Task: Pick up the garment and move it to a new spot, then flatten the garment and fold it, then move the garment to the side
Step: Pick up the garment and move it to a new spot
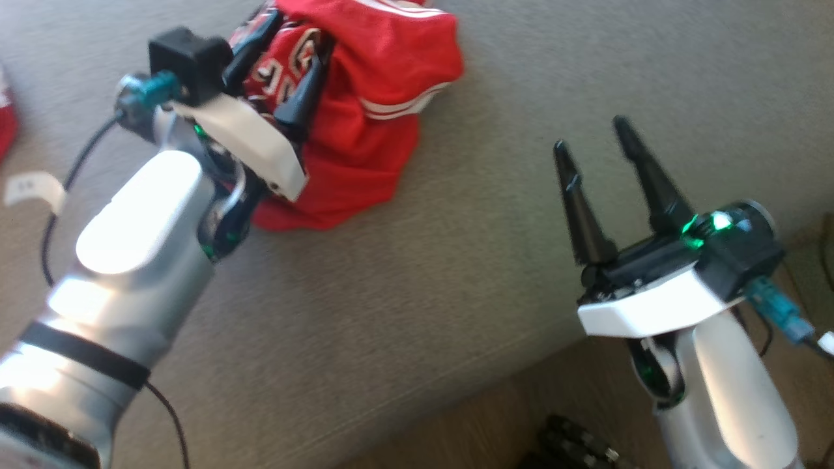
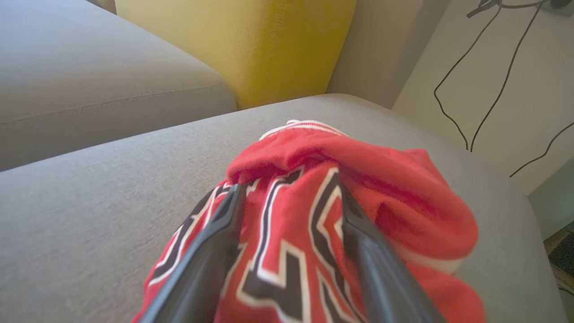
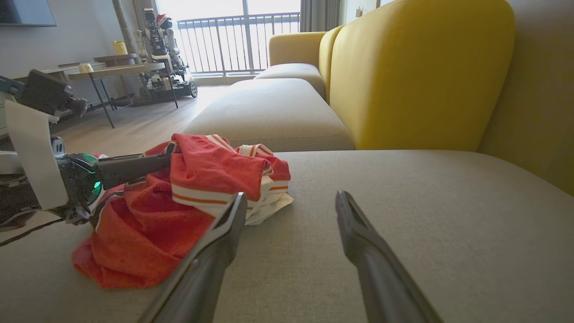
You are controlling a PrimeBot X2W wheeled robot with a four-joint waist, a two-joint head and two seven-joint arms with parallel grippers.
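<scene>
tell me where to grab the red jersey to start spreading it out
I'd take the white-striped hem jutting from the right side of the crumpled red jersey. Come in low from the right with the open right pincer: that edge lies loose and doubled on the cushion, while the rest is bunched.

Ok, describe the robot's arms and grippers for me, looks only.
The left gripper and right gripper each have two long tapering dark fingers on a black base with a white wedge-shaped plate, green lights and a teal connector trailing a cable. The forearms are glossy silver-white; a black band wraps the left forearm.
</scene>
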